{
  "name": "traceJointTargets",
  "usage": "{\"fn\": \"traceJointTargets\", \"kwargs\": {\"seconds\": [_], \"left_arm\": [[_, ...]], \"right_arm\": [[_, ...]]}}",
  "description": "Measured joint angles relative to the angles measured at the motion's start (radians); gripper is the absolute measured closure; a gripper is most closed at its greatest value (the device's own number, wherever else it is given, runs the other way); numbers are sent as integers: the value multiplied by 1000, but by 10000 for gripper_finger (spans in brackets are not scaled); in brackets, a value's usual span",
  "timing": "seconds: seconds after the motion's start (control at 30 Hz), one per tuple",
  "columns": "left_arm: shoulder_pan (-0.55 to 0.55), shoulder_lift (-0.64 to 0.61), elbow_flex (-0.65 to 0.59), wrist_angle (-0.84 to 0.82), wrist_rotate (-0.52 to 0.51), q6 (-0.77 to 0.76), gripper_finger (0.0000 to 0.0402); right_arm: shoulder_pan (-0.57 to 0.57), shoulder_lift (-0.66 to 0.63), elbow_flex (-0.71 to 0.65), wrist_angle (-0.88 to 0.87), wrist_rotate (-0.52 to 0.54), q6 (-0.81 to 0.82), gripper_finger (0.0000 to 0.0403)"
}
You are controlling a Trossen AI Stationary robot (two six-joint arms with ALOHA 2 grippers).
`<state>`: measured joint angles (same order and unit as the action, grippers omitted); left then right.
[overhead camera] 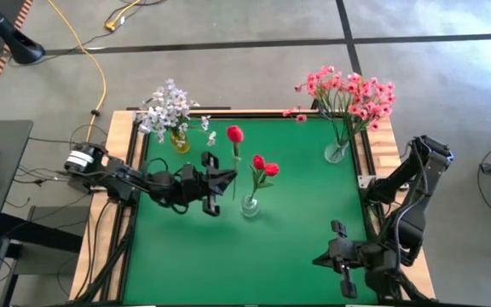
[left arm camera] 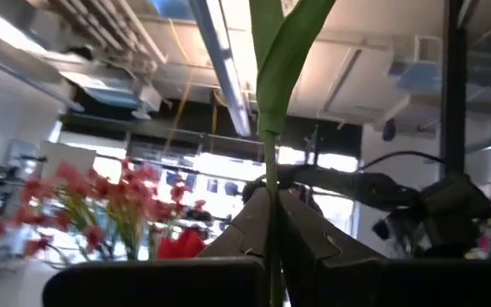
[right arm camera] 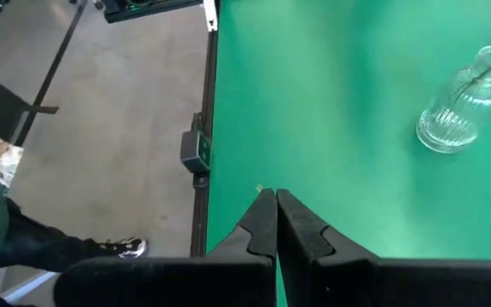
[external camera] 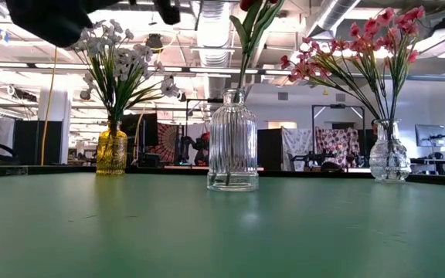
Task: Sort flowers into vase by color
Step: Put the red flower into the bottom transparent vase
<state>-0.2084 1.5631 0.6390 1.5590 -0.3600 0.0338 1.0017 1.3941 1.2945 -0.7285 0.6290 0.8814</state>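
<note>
A: How far is the sorting, as you see it?

B: I think it is almost finished. The whitish-lavender flowers (overhead camera: 167,107) stand together in the yellow vase (overhead camera: 179,140) at the far left of the green table (overhead camera: 297,230). The pink flowers (overhead camera: 351,92) are all in a clear vase (overhead camera: 336,152) at the far right. In the middle, the ribbed clear vase (overhead camera: 250,205) already holds two red buds (overhead camera: 264,165).

A: And what is left?

B: One red flower (overhead camera: 234,134). The left gripper (overhead camera: 227,181) has its fingers pressed together on the green stem, low on it, and holds the flower upright above the table, just beside the ribbed vase. In the left wrist view the stem (left arm camera: 273,213) runs straight up between the two fingers, with a long leaf above.

A: So it is not yet in the vase?

B: No, from above the stem end seems a little to the left of the vase mouth. I judge that the next step is to bring it over the opening and lower it; the mouth is narrow and already has stems in it, so this could miss.

A: And the other arm?

B: The right gripper (overhead camera: 339,260) waits near the front right edge of the table, its fingers closed with nothing between them. I see no loose flowers lying on the table
</note>
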Motion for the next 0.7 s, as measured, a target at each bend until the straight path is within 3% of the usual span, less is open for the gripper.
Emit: {"fn": "traceJointTargets", "kwargs": {"seconds": [0.43,0.7], "left_arm": [[48,174,47,6,59,-139,401],[71,175,75,10,103,-103,401]], "right_arm": [[-13,0,0,3,-35,1,375],[-14,0,0,2,-65,1,375]]}}
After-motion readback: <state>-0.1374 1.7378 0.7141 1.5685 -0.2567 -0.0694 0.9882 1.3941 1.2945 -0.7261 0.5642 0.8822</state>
